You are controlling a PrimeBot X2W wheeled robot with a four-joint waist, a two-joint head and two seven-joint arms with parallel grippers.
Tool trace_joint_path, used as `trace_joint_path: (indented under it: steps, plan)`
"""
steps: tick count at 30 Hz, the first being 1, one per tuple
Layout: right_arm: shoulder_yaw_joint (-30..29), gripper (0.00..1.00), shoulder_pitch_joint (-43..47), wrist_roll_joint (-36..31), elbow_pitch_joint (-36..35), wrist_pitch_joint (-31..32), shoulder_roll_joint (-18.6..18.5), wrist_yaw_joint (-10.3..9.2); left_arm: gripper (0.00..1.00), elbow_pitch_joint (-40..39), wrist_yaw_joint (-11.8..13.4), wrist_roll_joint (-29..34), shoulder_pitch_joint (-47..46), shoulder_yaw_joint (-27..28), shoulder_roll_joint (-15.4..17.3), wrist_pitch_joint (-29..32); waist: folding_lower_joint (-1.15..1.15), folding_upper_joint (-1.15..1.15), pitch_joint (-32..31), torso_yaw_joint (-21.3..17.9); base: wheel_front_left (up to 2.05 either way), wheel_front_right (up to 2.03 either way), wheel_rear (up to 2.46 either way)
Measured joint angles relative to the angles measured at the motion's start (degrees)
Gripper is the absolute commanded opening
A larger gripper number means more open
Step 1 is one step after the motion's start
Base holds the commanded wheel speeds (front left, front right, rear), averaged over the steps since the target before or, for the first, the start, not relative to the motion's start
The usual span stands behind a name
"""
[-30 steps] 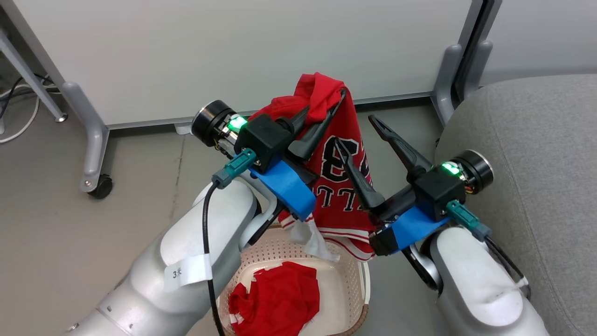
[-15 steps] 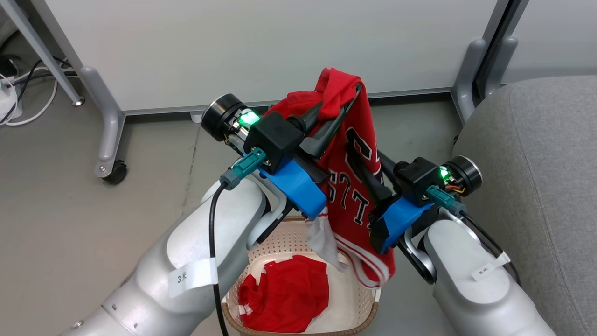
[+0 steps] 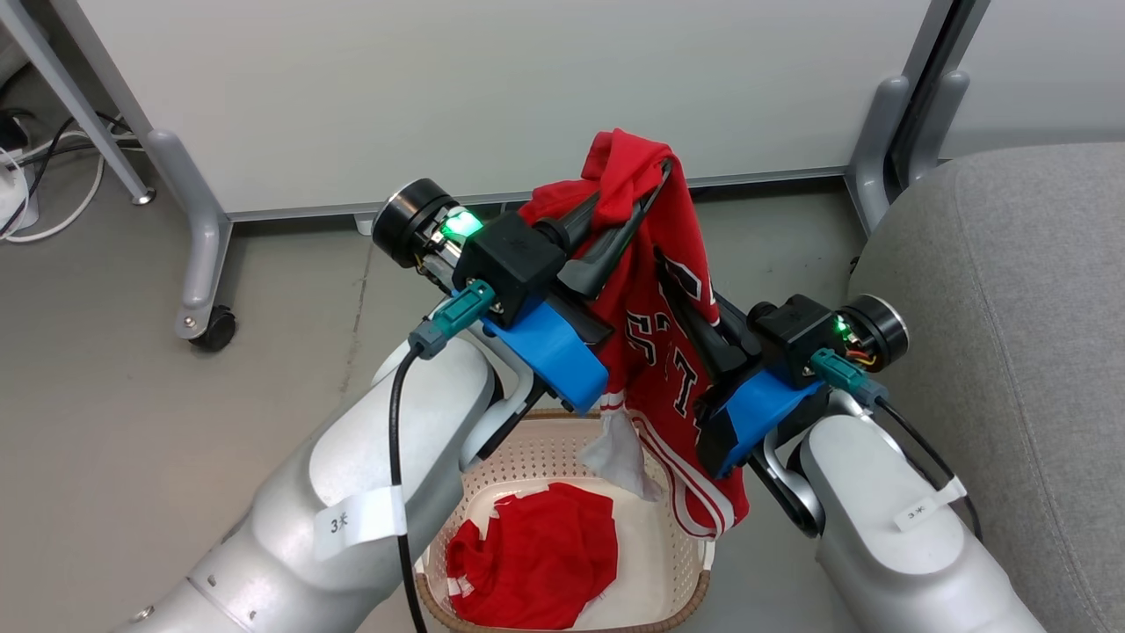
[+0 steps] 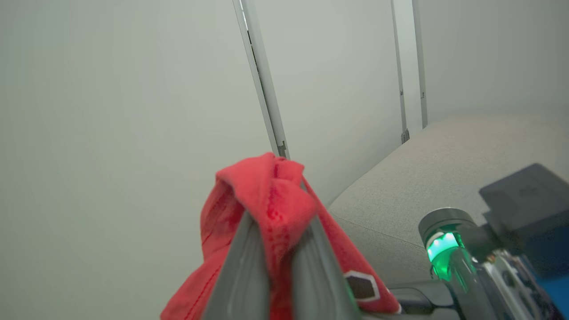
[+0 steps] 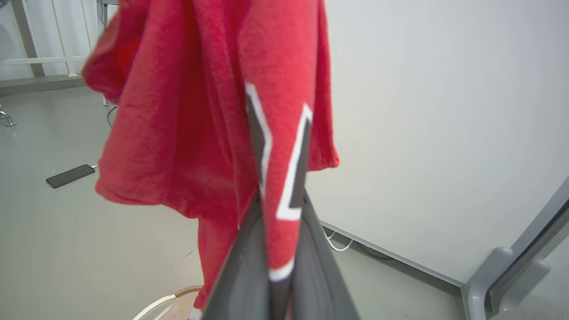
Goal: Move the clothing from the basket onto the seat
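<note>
A red basketball jersey (image 3: 655, 369) with black white-edged lettering hangs above the cream basket (image 3: 681, 536). My left gripper (image 3: 635, 189) is shut on the jersey's bunched top (image 4: 266, 200). My right gripper (image 3: 681, 286) is shut on a fold of the same jersey lower down, where the numerals (image 5: 284, 178) are pinched between its fingers. A second red garment (image 3: 532, 558) with white trim lies crumpled in the basket. The grey seat (image 3: 1002, 290) stands to the right of both arms.
A white partition panel (image 3: 492, 88) on grey legs stands behind the basket, with a caster (image 3: 214, 327) on the left. Cables (image 3: 35, 167) lie at the far left. A dark phone (image 5: 70, 175) lies on the grey floor.
My right gripper went from open beside the jersey to shut on its numbered part. The head view shifted slightly; the jersey still hangs from my left gripper.
</note>
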Motion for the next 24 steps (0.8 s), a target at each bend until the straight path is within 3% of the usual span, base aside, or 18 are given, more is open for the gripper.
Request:
trace_joint_path:
  steps: [1,2,3,19,24]
  plan:
    - [-0.12,0.00,0.03,0.03,-0.18,0.00,-0.02,0.00,0.15,0.29,0.00,-0.01,0.00,0.07,-0.03,-0.03,0.00,0.00,-0.01,-0.01,0.00,0.00,0.00]
    - [-0.30,0.00,0.05,0.09,-0.41,0.00,-0.04,0.00,0.15,0.65,0.00,-0.04,0.02,0.09,-0.08,-0.05,0.00,0.00,-0.02,-0.03,0.00,0.00,0.00]
    - [-0.51,0.00,0.10,0.10,-0.63,0.00,-0.07,0.00,1.00,0.86,0.00,0.01,0.08,0.41,-0.13,-0.05,0.00,0.00,-0.04,-0.05,0.00,0.00,0.00]
    - [-7.23,0.00,2.26,-0.52,-5.10,0.00,-0.45,0.00,1.00,3.11,0.00,0.65,2.29,1.14,0.14,-0.05,0.00,0.00,1.04,-1.14,0.00,0.00,0.00]
    - [-11.92,0.00,3.96,-0.91,-8.45,0.00,-0.98,0.00,1.00,2.76,0.01,2.13,4.05,2.55,1.05,-0.04,0.00,0.00,2.53,-3.34,0.00,0.00,0.00]
